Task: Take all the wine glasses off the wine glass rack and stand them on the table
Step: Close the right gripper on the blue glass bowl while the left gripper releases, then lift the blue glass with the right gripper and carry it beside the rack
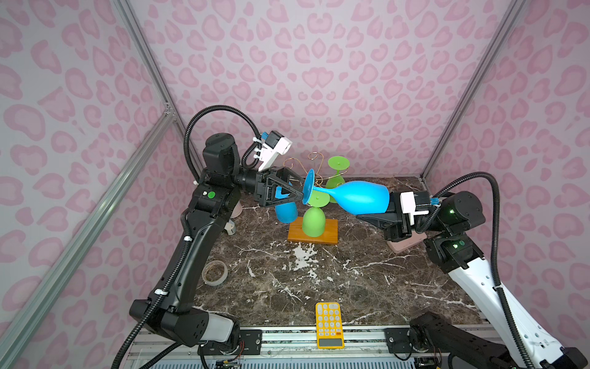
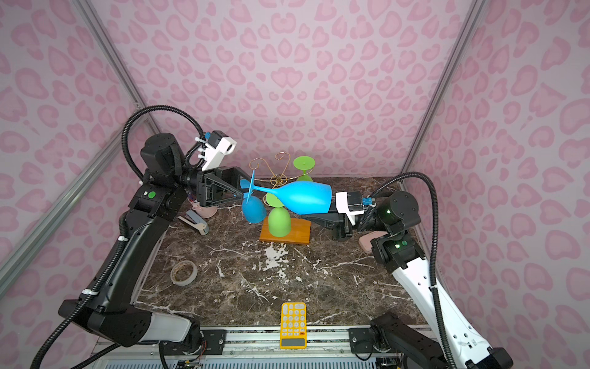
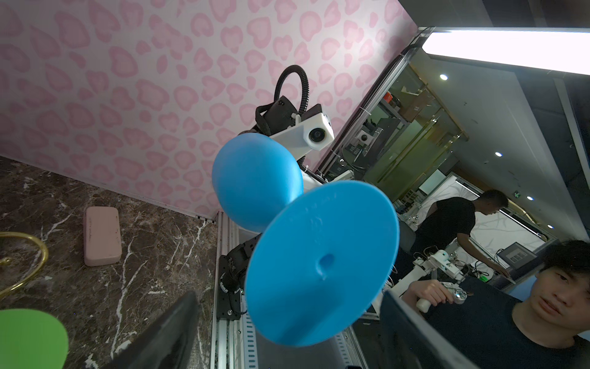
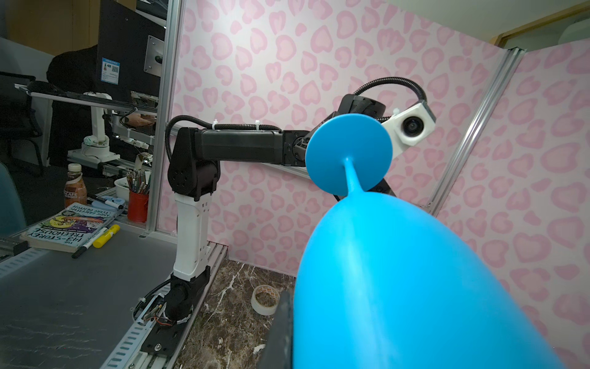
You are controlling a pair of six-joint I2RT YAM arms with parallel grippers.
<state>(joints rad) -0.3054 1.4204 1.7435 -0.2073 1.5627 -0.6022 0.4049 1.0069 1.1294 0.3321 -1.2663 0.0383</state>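
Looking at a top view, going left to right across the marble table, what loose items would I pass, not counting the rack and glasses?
tape roll → yellow calculator → pink case. The stapler overlaps the tape roll's span, so it is left out.

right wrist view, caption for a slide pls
blue wine glass held sideways by its bowl, foot facing the left arm
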